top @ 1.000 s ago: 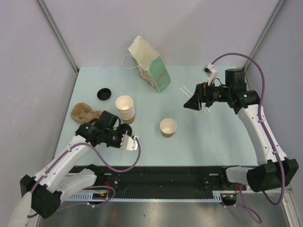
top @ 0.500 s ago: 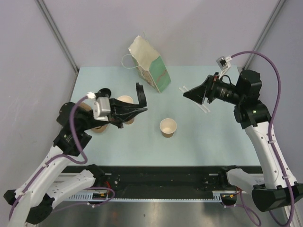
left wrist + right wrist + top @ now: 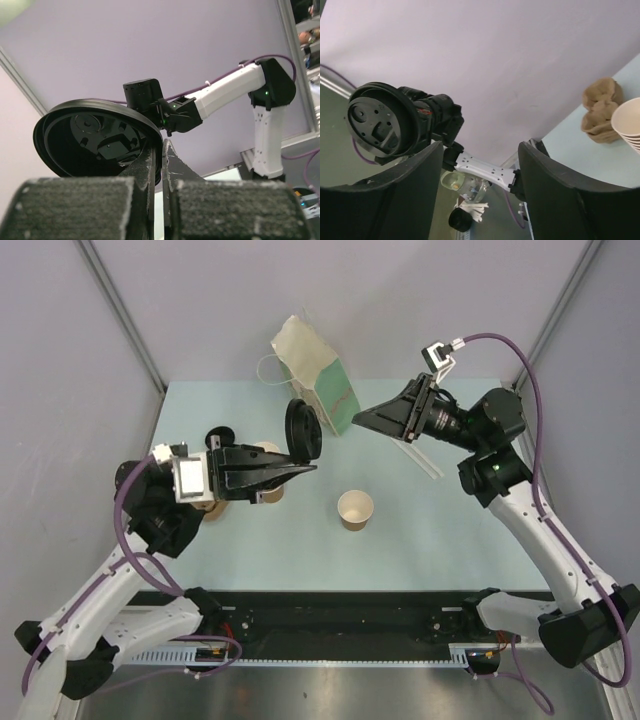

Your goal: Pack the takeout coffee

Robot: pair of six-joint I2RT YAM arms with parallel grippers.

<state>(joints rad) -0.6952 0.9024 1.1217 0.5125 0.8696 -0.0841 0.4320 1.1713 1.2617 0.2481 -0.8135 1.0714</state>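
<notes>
The single brown paper cup [image 3: 355, 509] stands open and lidless at mid-table, cream inside. My left gripper [image 3: 303, 462] is raised left of the cup and shut on the rim of a round black lid [image 3: 302, 428]. In the left wrist view the lid [image 3: 95, 137] is pinched at its edge between the fingers [image 3: 145, 165], underside toward the camera. My right gripper [image 3: 366, 420] is open and empty, held high behind the cup and pointing left at the lid. In the right wrist view the lid [image 3: 379, 121] shows past the left finger [image 3: 395, 190].
A paper bag [image 3: 318, 375] stands at the back centre. A stack of nested cups [image 3: 268, 452] and a pulp carrier [image 3: 205, 508] lie partly under my left arm. A second black lid [image 3: 220, 436] lies at back left. White stirrers [image 3: 425, 462] lie under the right gripper.
My left arm has swung up from the near-left table and right, carrying the lid, now turned upright on its edge. My right gripper has risen and moved left toward it.
</notes>
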